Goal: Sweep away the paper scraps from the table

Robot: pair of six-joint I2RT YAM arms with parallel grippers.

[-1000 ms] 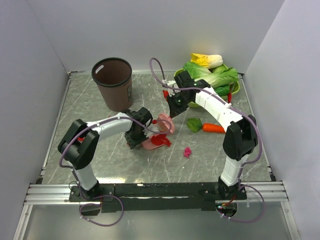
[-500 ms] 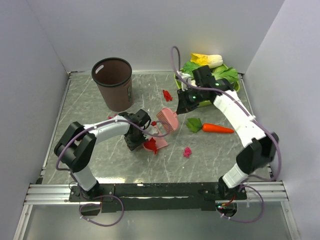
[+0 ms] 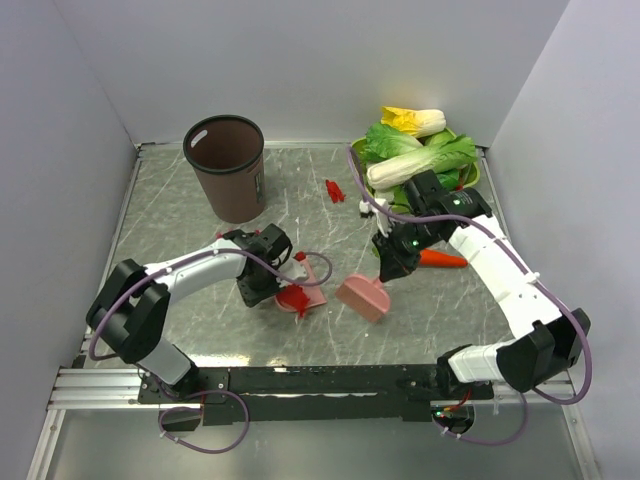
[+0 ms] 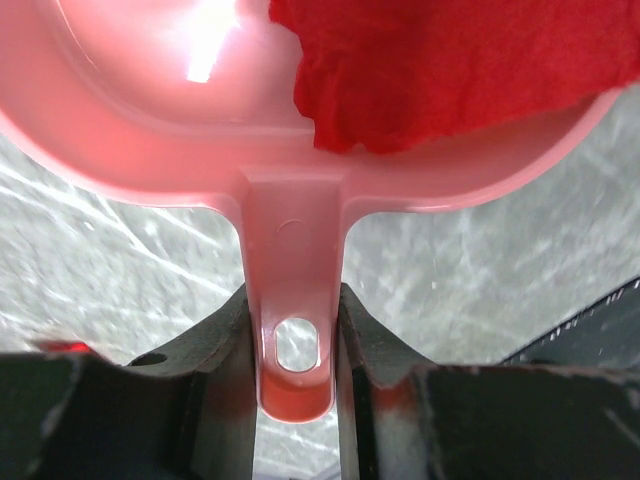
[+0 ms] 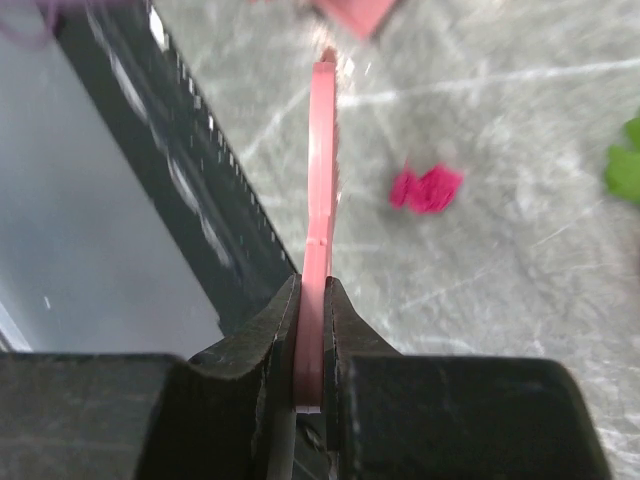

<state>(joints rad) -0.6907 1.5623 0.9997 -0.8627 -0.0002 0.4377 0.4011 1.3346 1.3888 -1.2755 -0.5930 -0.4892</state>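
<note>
My left gripper (image 3: 268, 283) is shut on the handle of the pink dustpan (image 3: 310, 292). In the left wrist view the handle (image 4: 297, 320) sits between the fingers of the left gripper (image 4: 297, 365). Red paper scraps (image 4: 440, 70) lie in the pan (image 3: 293, 298). My right gripper (image 3: 390, 266) is shut on a pink brush (image 3: 364, 298), seen edge-on (image 5: 322, 190) in the right wrist view ahead of the right gripper (image 5: 315, 340). A magenta scrap (image 5: 425, 188) lies on the table (image 3: 200, 330) right of the brush. More red scraps (image 3: 335, 190) lie at the back, and a small one (image 3: 298, 257) lies behind the pan.
A brown bin (image 3: 228, 165) stands at the back left. A green bowl of vegetables (image 3: 425, 150) sits at the back right, with a carrot (image 3: 442, 259) in front of it. A black rail (image 3: 300, 380) runs along the near edge. Pale walls enclose the table.
My right arm has swung the brush from behind the dustpan to the front right, over where the magenta scrap lay. My left gripper has drawn the dustpan slightly toward the front.
</note>
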